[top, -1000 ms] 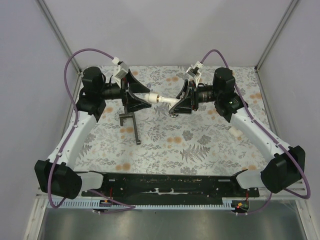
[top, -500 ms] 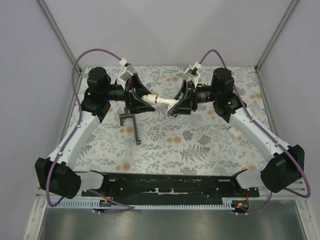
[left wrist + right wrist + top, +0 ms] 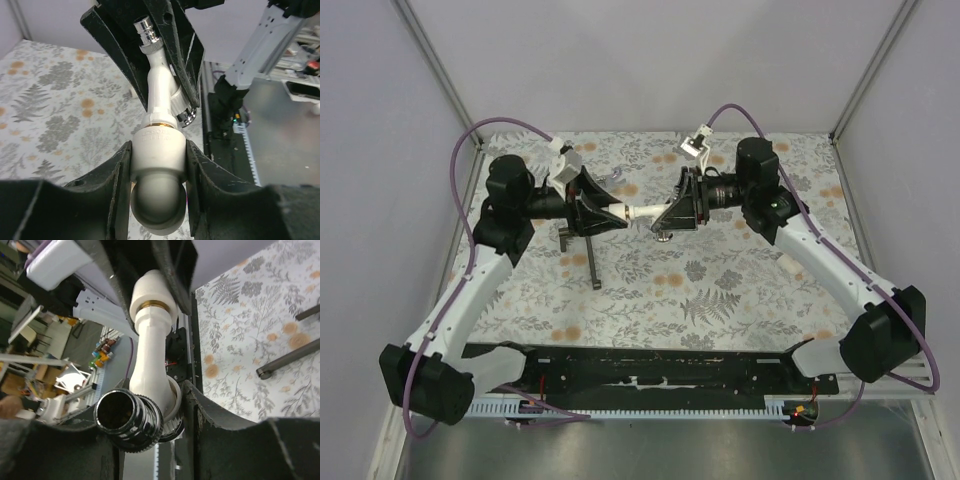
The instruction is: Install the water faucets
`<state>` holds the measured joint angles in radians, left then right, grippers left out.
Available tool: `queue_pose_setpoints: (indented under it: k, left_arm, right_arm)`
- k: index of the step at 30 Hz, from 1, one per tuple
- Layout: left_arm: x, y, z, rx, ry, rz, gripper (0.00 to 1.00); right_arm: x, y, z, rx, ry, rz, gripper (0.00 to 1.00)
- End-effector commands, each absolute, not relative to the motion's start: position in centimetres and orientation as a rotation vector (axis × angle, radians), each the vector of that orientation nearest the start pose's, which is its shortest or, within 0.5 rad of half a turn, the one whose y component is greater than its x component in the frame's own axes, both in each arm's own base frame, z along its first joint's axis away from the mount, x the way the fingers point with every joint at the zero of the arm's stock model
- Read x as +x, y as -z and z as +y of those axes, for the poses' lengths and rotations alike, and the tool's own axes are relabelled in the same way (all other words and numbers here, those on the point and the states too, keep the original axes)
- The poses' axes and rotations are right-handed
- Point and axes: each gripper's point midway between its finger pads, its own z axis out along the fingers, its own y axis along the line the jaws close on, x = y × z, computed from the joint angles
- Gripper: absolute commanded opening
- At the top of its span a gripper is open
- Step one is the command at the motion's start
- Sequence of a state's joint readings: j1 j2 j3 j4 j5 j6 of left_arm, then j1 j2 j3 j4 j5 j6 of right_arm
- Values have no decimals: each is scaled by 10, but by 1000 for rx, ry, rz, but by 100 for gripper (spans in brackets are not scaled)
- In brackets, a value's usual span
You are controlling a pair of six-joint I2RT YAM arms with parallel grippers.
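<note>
A white water faucet hangs in the air above the table, between my two grippers. It has a Y-shaped body with silvery metal ends. One end joins a round white fitting at a brass ring. My left gripper is shut on that fitting, a finger pressed against each side. My right gripper is shut on the faucet beside its chrome nozzle. In the top view, the left gripper and right gripper face each other.
A dark T-shaped metal tool lies on the flowered tablecloth below the left gripper; its bars show in the right wrist view. A chrome end of the faucet sticks out below the right gripper. Grey walls enclose the table.
The left gripper's jaws have closed onto the white fitting. The left arm has swung its elbow outward and down, and both grippers with the faucet have shifted slightly.
</note>
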<state>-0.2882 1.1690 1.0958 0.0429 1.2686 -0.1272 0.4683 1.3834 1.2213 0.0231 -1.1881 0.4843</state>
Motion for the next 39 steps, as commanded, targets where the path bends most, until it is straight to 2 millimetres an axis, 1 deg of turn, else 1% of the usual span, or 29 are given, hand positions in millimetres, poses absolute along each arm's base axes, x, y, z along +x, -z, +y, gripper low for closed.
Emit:
queue_pose_setpoints:
  k: [1, 2, 3, 4, 5, 6, 7, 8, 10, 12, 14, 16, 17, 18, 21, 23, 24, 26, 30, 35, 39]
  left_arm:
    - [225, -357, -232, 1161, 1021, 1199, 2]
    - [227, -355, -229, 1151, 980, 1196, 2]
    - [229, -350, -226, 1131, 952, 1223, 2]
    - [231, -349, -223, 1111, 922, 1233, 2]
    - [233, -347, -222, 1092, 908, 1248, 2]
    - [237, -345, -220, 1063, 898, 1274, 2]
    - [239, -343, -220, 1036, 903, 1296, 2]
    - [242, -339, -219, 1004, 916, 1330, 2]
    - [245, -343, -222, 930, 976, 1354, 2]
    - [245, -346, -225, 871, 1044, 1382, 2]
    - [245, -350, -227, 818, 1113, 1415, 2]
    - [245, -356, -229, 751, 1180, 1452, 2]
    - [246, -357, -230, 708, 1219, 1484, 2]
    - [246, -361, -231, 685, 1247, 1498, 2]
    - [246, -372, -234, 607, 1333, 1544, 2]
    - [247, -379, -235, 560, 1379, 1568, 2]
    - [246, -384, -236, 544, 1402, 1575, 2]
    - [247, -388, -237, 494, 1446, 1604, 2]
    - [249, -387, -240, 407, 1533, 1684, 2]
    - [245, -384, -243, 406, 1587, 1737, 2]
    - [241, -384, -244, 424, 1611, 1754, 2]
  right_arm:
    - [242, -335, 308, -603, -1760, 1982, 11]
    - [243, -334, 308, -569, -1779, 1992, 19]
    - [243, -338, 309, -553, -1795, 1971, 25]
    - [242, -341, 308, -556, -1795, 1949, 30]
    - [242, -346, 306, -573, -1772, 1925, 39]
    - [244, -347, 303, -607, -1726, 1897, 48]
    - [244, -345, 298, -616, -1674, 1915, 56]
    - [247, -344, 295, -652, -1604, 1895, 62]
    - [251, -346, 286, -722, -1465, 1830, 72]
    - [254, -350, 276, -793, -1336, 1741, 74]
    - [254, -353, 267, -881, -1188, 1635, 81]
    - [250, -355, 257, -995, -1038, 1504, 82]
    - [249, -353, 253, -1039, -972, 1455, 86]
    - [248, -351, 250, -1097, -905, 1394, 87]
    - [247, -340, 243, -1206, -768, 1285, 87]
    - [247, -338, 241, -1239, -720, 1246, 88]
    - [245, -340, 239, -1254, -697, 1218, 95]
    - [247, -341, 239, -1270, -647, 1173, 96]
    - [253, -346, 242, -1265, -593, 1123, 96]
    - [267, -356, 248, -1223, -521, 1096, 98]
    - [275, -372, 252, -1175, -476, 1044, 98]
